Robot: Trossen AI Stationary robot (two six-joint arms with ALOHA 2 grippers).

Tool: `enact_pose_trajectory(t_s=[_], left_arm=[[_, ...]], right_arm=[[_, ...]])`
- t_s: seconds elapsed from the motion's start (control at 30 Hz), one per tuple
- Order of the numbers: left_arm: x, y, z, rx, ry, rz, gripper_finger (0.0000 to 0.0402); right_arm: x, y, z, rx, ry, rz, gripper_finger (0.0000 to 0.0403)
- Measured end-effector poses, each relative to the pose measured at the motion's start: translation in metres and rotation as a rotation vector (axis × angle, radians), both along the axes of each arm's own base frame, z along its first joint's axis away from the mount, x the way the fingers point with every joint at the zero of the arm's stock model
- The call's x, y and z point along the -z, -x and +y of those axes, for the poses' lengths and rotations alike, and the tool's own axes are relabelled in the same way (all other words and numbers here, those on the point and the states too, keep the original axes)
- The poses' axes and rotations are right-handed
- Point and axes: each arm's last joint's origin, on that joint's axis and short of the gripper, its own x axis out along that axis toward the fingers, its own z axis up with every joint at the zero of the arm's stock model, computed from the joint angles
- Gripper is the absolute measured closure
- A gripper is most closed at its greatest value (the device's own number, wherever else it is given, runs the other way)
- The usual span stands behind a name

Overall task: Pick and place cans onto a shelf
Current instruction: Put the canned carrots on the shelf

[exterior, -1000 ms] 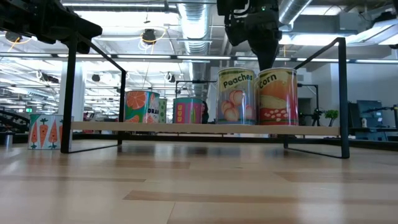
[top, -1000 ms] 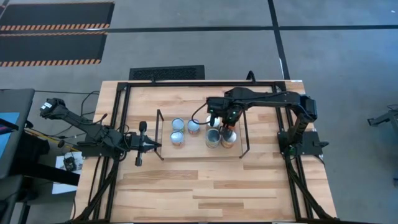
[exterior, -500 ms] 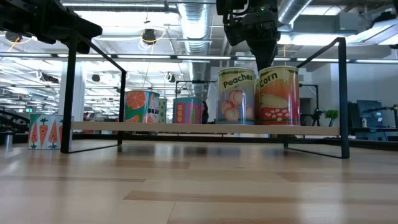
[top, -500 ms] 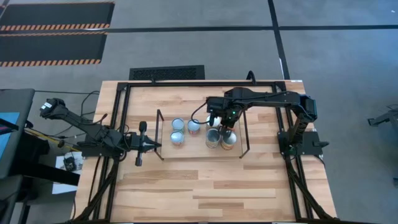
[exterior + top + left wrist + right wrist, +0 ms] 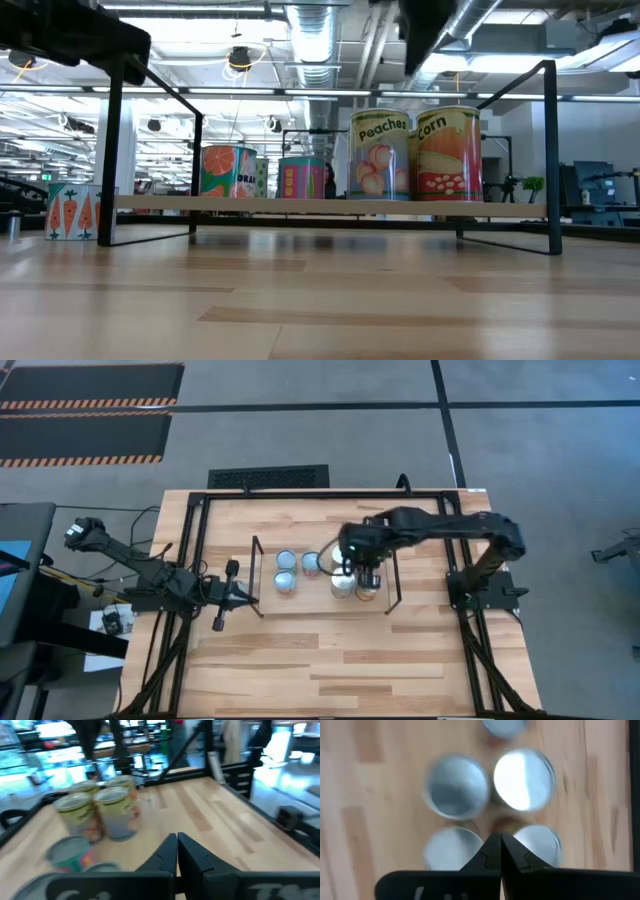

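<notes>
Parked at centre left of the high view: left tool point(image 5: 222, 596), shut, empty. Centre: cans point(image 5: 287, 559) standing on the shelf point(image 5: 300, 603). Right of centre: right tool point(image 5: 364, 572), shut, empty, above them. Best lifted straight up, clear of the tops, before swinging away.

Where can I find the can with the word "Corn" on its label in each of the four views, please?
High view: Corn can at the shelf's right end, partly under the right gripper.
Low view: rightmost can on the shelf, label facing the camera.
Left wrist view: cannot tell which can it is.
Right wrist view: only tops show; cannot tell.
Shared landmark: the Peaches can beside it.
</notes>
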Motion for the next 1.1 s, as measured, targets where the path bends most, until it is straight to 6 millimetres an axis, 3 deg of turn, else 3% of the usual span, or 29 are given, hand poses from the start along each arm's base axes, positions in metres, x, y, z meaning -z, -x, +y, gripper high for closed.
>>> enact_pose_trajectory(t_s=[0.23, 0.43, 0.63, 0.83, 0.97, 1.1], left_arm=[[-0.007, 0.006, -0.015, 0.189, -0.028, -0.009, 0.0402], [-0.023, 0.019, -0.034, 0.318, -0.050, 0.061, 0.0402], [-0.024, 0.037, -0.041, 0.116, 0.010, 0.405, 0.0402], [-0.009, 0.048, -0.049, -0.091, 0.049, 0.684, 0.0401], [0.013, 0.049, -0.049, -0.270, 0.033, 0.781, 0.0401], [0.022, 0.043, -0.050, -0.403, -0.026, 0.747, 0.0394]], right_arm=[[-0.011, 0.015, 0.037, -0.182, -0.017, -0.333, 0.0398], [0.010, 0.029, 0.054, -0.274, -0.027, -0.549, 0.0399], [0.024, 0.044, 0.070, -0.350, -0.040, -0.680, 0.0399], [0.013, 0.067, 0.089, -0.382, -0.008, -0.719, 0.0399], [0.003, 0.081, 0.102, -0.415, -0.004, -0.761, 0.0399], [0.001, 0.088, 0.114, -0.436, 0.014, -0.772, 0.0398]])
